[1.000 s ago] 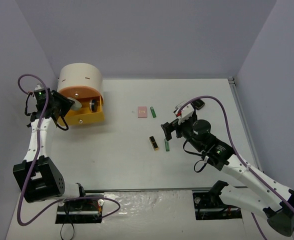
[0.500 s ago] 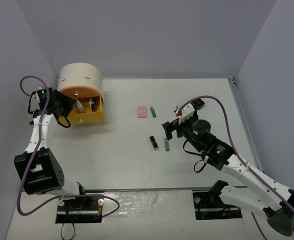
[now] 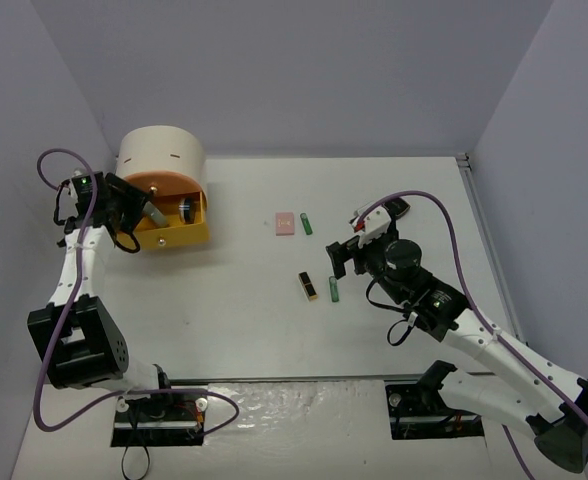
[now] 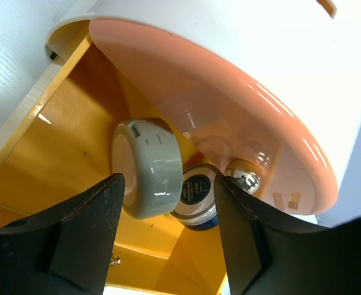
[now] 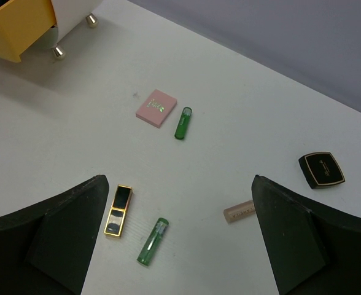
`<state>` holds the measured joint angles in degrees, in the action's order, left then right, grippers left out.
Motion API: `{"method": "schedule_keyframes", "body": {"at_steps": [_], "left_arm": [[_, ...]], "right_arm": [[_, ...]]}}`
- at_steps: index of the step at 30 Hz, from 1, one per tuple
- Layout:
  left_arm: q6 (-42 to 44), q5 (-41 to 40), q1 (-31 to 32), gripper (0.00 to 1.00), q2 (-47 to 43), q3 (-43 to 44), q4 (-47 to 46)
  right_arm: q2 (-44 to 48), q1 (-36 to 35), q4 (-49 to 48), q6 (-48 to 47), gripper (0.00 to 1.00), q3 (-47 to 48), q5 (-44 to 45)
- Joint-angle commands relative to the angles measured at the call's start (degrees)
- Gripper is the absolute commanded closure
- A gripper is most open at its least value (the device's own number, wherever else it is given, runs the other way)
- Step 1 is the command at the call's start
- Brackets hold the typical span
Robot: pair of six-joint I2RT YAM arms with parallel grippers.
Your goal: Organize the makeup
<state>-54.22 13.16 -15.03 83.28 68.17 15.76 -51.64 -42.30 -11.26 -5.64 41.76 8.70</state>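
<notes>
You'll find a cream drum box (image 3: 160, 160) at the far left corner of the white table (image 3: 224, 320). Toward the far edge lie a pink square compact (image 3: 285, 223) and, just beside it, a green tube (image 3: 306, 223). At the centre lie a gold-black tube (image 3: 308, 286) and a second green tube (image 3: 333, 291). Rightward are a black square compact (image 5: 322, 169) and a pale pink tube (image 5: 239, 212).

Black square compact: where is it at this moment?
In the right wrist view the black square compact lies on the table at the right, up and right of the pale pink tube, apart from it.
</notes>
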Motion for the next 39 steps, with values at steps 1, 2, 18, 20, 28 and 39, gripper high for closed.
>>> {"method": "schedule_keyframes", "body": {"at_steps": [1,2,18,20,28,39], "left_arm": [[2.8,-0.5,-0.2,0.43,-5.3,5.9,0.0],[3.6,-0.9,-0.2,0.43,-6.1,6.5,1.0],[14.8,5.0,0.6,0.36,-16.7,6.0,8.2],[17.9,7.2,1.6,0.32,-18.7,4.9,10.1],[30.5,6.9,11.7,0.1,-28.4,-5.6,12.4],[32.4,5.6,17.9,0.05,-32.1,-19.0,7.0]], "right_arm": [[0.3,0.4,-2.6,1.1,0.0,1.6,3.4],[0.2,0.6,-2.4,1.3,0.0,2.1,3.8],[-8.3,18.8,3.1,9.2,0.0,10.2,-0.9],[-11.9,24.3,3.1,10.8,0.0,11.7,-4.4],[-30.6,35.4,2.9,13.3,0.0,20.5,-8.1],[-54.4,40.0,3.8,25.2,0.0,34.1,-3.8]]}}
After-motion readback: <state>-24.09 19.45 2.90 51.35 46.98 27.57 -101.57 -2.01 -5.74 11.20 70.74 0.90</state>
